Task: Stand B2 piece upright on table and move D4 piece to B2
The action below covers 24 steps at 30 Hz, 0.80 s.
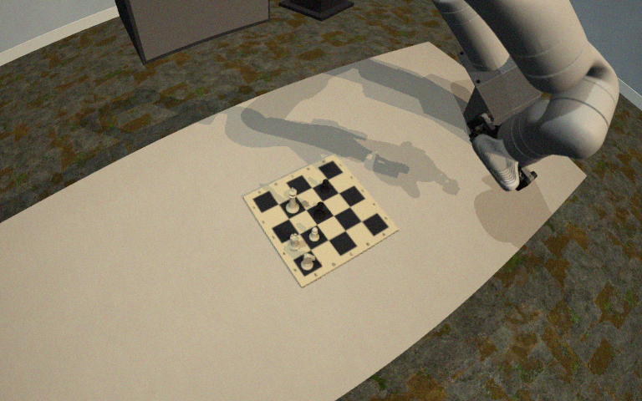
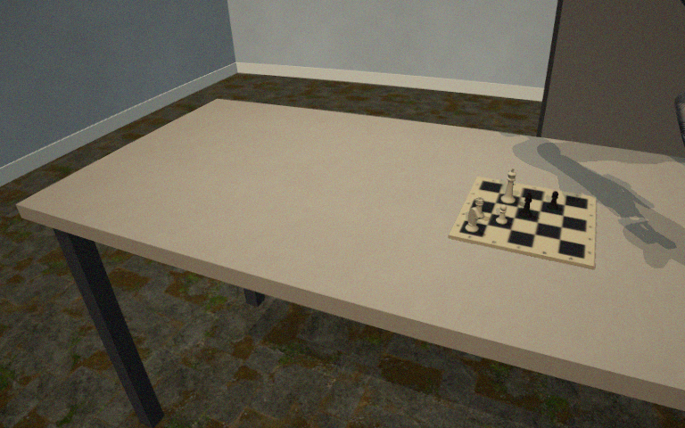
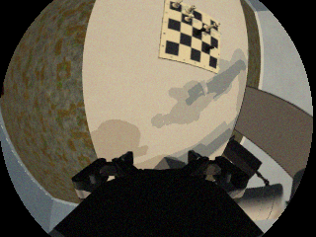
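Observation:
A small chessboard (image 1: pixel 321 220) lies on the tan table; it also shows in the exterior view (image 2: pixel 525 220) and in the wrist view (image 3: pixel 192 34). All pieces on it stand upright: a black pawn (image 1: pixel 324 185), a taller black piece (image 1: pixel 319 210), a white king (image 1: pixel 292 200), a white pawn (image 1: pixel 313 234), a white rook (image 1: pixel 294 241) and a white knight (image 1: pixel 308 261). The edge letters are too small to read surely. My gripper (image 3: pixel 160 157) is open and empty. It hangs high over the table's right end, far from the board, and the arm (image 1: pixel 544 94) mostly hides it.
A grey mount block (image 1: pixel 504 94) stands at the table's far right corner under the arm. A large grey cabinet (image 1: pixel 194 23) and a dark pedestal (image 1: pixel 316 5) stand on the floor beyond the table. The table's edge runs well away from the board's right.

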Motion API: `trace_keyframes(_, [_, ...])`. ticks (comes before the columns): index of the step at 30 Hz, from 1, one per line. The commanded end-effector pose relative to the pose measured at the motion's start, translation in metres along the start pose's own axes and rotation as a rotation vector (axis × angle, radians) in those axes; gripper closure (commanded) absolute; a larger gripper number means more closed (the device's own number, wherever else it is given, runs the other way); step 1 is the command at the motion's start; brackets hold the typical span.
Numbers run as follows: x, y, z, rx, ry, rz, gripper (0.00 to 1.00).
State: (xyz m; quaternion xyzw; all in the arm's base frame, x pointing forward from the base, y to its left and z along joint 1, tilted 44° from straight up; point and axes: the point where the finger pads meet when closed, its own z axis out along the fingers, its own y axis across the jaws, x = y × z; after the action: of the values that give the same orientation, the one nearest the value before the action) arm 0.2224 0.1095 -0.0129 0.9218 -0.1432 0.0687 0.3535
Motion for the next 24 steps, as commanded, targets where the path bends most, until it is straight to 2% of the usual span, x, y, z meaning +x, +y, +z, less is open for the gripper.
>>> trace_keyframes(1, [0.018,-0.01,-0.008,0.014,0.047,0.096,0.0])
trace_keyframes(6, [0.061,-0.021,-0.013,0.013,0.131,0.355,0.0])
trace_keyframes(8, [0.061,-0.021,-0.013,0.013,0.131,0.355,0.0])
trace_keyframes(22, [0.191,-0.054,-0.029,0.009,0.388,1.152,0.0])
trace_keyframes(24, [0.2,-0.056,-0.03,0.008,0.405,1.204,0.0])
